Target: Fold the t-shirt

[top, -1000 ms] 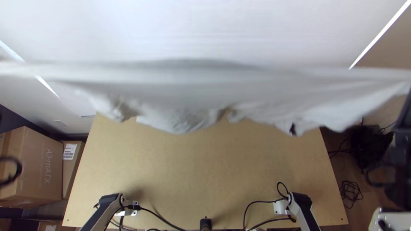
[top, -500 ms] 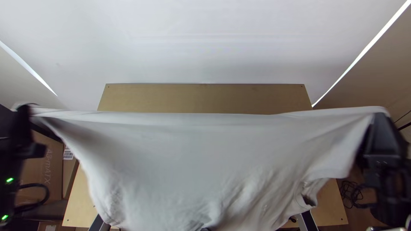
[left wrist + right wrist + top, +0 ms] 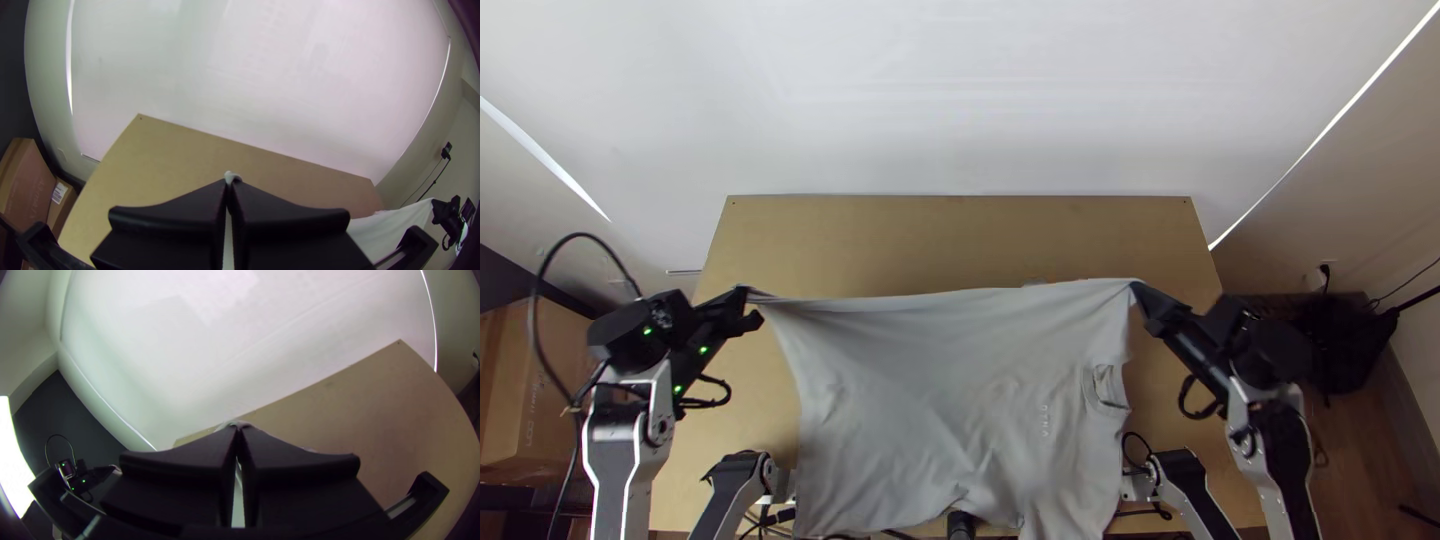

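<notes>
The t-shirt point(image 3: 950, 400) has dropped closer to the bench point(image 3: 960, 235), left hand point(image 3: 229, 185) and right hand point(image 3: 238, 429) each pinching its far edge, presumably ready for spreading.

Cardbd boxes point(image 3: 31, 187) nr wooden tbl point(image 3: 950, 243)

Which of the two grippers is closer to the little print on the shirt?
The right gripper. It pinches the stretched t-shirt at one end, and the print lies toward that end; the left gripper pinches the opposite end, farther away.
</notes>
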Controlling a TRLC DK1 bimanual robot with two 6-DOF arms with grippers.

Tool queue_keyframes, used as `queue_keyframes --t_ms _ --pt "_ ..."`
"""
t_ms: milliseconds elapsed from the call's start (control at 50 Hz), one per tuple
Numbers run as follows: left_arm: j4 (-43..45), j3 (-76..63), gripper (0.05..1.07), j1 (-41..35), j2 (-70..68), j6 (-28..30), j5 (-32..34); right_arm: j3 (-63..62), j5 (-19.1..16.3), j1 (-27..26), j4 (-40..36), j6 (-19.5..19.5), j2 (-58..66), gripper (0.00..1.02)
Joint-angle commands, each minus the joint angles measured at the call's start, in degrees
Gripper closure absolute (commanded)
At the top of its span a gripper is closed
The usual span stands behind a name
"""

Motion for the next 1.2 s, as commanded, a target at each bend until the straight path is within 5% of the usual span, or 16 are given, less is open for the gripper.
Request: queue_keyframes --t_ms 0,240,380,820,1100,1140,1180 --pt "6.0 -2.5 1.05 -0.9 4.4 -0.7 0.3 -1.7 0.7 0.2 4.3 2.2 6.8 1.00" --pt "17.7 -2.8 1.05 -2.6 20.2 -0.7 0.2 1.5 0.9 0.3 11.6 2.6 26.1 1.00" --pt "21.3 1.6 1.05 -3.2 31.9 -0.6 0.0 8.4 4.0 -0.3 11.9 2.1 38.8 1.00" --pt "24.6 24.7 1.05 -3.8 62.3 1.6 -0.9 30.7 10.3 -1.8 14.3 -3.5 67.1 1.00" --pt "23.4 43.0 1.05 -3.6 77.0 1.3 -3.4 43.0 13.5 -3.3 17.7 -3.3 80.1 1.00" --pt "22.6 44.6 1.02 -3.7 78.1 1.4 -3.6 44.5 13.8 -3.4 17.7 -3.2 80.9 0.96" --pt "21.6 46.0 0.87 -3.7 78.9 1.4 -3.5 45.1 13.8 -3.4 17.7 -3.2 81.1 0.83"
